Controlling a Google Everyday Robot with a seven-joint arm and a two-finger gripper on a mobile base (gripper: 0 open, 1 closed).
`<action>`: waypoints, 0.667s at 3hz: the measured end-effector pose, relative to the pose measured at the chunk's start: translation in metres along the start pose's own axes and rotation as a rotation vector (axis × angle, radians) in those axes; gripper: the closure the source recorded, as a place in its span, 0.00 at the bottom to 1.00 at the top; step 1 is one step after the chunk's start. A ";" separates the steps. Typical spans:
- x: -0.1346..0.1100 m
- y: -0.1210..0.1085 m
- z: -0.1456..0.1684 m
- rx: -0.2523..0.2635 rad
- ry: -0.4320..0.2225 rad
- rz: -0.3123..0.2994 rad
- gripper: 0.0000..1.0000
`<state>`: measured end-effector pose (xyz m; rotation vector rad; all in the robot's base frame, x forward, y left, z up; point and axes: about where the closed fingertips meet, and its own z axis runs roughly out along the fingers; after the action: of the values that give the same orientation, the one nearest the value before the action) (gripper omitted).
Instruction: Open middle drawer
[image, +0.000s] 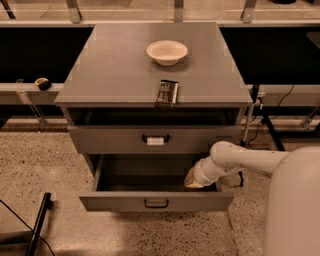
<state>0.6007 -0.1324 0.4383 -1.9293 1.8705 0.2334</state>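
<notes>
The middle drawer (120, 201) is seen pulled well out of the grey cabinet, its front panel standing just below and in front of the hand (192, 179), and its small black loop handle (156, 203) is found down and to the left of the hand, untouched. The hand is placed inside the open drawer at its right side, low over the dark interior and near the right wall; whether it is open or closed cannot be told, and nothing can be seen held in it. The white arm (240, 159) is carried in from the right, over the drawer's right edge. Directly above the hand, the upper drawer (100, 140) is seen almost closed, with a white label (155, 142) at its handle, up and to the left of the hand. Higher still, the grey tabletop (115, 75) is seen, on which a dark packet (167, 93) is laid at the front edge and a pale bowl (167, 52) is set further back, both above the hand and slightly to its left. A speckled floor (45, 160) is spread under the cabinet, and a black bar (39, 222) is laid on it far to the left of the hand.
</notes>
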 end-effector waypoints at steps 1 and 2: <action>0.009 0.014 0.014 -0.053 0.033 -0.005 0.98; 0.009 0.025 0.016 -0.088 0.036 -0.012 0.98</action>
<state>0.5796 -0.1340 0.4155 -2.0149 1.9004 0.2838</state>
